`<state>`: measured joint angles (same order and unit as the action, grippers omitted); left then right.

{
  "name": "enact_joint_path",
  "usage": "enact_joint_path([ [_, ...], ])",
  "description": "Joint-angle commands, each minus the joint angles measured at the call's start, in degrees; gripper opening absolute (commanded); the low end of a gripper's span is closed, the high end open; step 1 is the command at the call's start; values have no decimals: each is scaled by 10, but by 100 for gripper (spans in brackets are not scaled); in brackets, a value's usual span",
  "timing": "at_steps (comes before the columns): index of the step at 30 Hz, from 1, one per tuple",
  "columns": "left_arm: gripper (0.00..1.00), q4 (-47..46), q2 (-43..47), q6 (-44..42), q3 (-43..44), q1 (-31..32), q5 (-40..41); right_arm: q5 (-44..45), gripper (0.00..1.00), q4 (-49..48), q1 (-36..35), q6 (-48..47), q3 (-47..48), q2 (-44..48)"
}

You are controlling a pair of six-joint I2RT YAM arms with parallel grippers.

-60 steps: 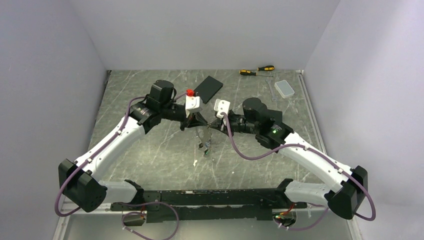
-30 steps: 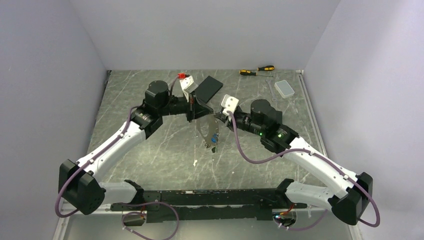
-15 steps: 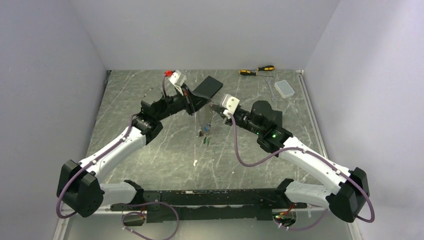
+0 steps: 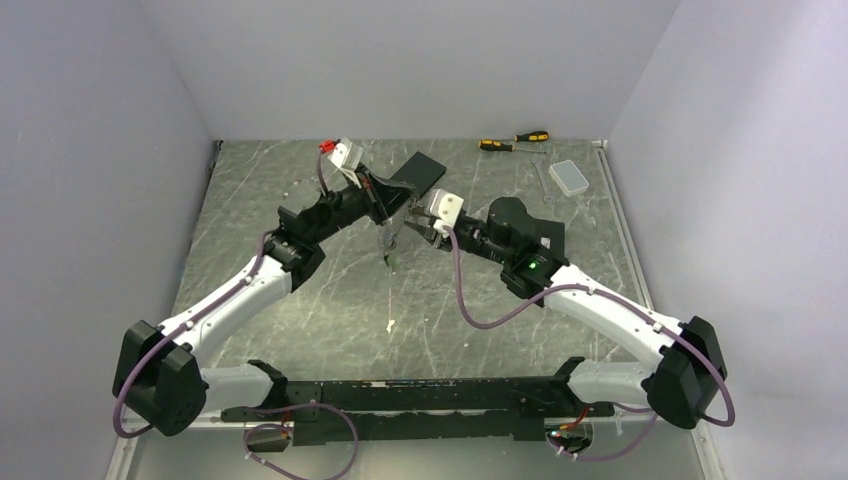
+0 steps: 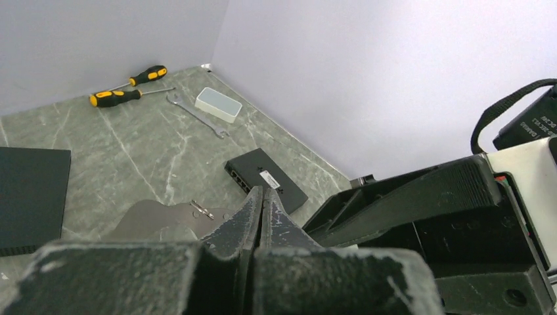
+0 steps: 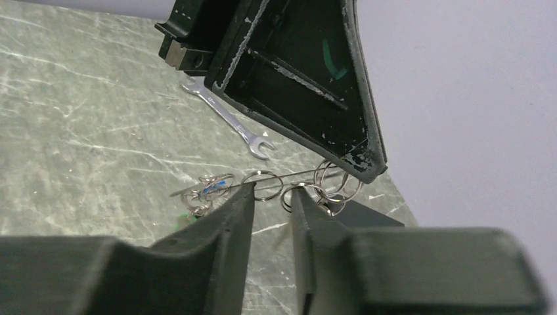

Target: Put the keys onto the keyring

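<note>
The big thin flat metal keyring (image 6: 295, 174) hangs over the grey worktop (image 6: 79, 131), pinched in the shut left hand (image 5: 261, 200). The right hand (image 6: 270, 192) is a little open and empty. The ring looks light, stiff and slippery, so grip its bare plate.

Bright, even, diffuse light; faint soft shadows on the table (image 4: 240, 180). Wrist views blur in the near foreground.

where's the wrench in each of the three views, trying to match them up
Top external: the wrench lies far right on the table, just left of the pale box.
Left wrist: the wrench is upper left, between the screwdrivers and the pale box.
Right wrist: the wrench is upper middle, below the left hand.
Shared landmark: the left hand, seen in all three.
</note>
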<state>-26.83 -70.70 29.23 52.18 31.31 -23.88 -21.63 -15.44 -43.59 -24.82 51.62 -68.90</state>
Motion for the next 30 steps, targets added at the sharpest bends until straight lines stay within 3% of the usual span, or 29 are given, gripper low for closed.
enact_joint_path([
  [1,0,-116,42,5,11,4,2,-27,38,32,-17,19,-7,31],
  [4,0,-146,51,2,-8,4,-12,-22,45,51,-16,31,-9,59],
  [10,0,-204,62,-19,-39,4,-48,-27,49,119,-11,60,6,122],
  [18,0,-306,55,-43,-63,2,-140,-8,60,207,10,84,24,177],
  [23,0,-375,37,-31,-71,1,-198,-9,59,159,31,118,16,205],
  [30,0,-381,41,-47,-73,0,-254,-50,51,127,58,135,60,180],
])
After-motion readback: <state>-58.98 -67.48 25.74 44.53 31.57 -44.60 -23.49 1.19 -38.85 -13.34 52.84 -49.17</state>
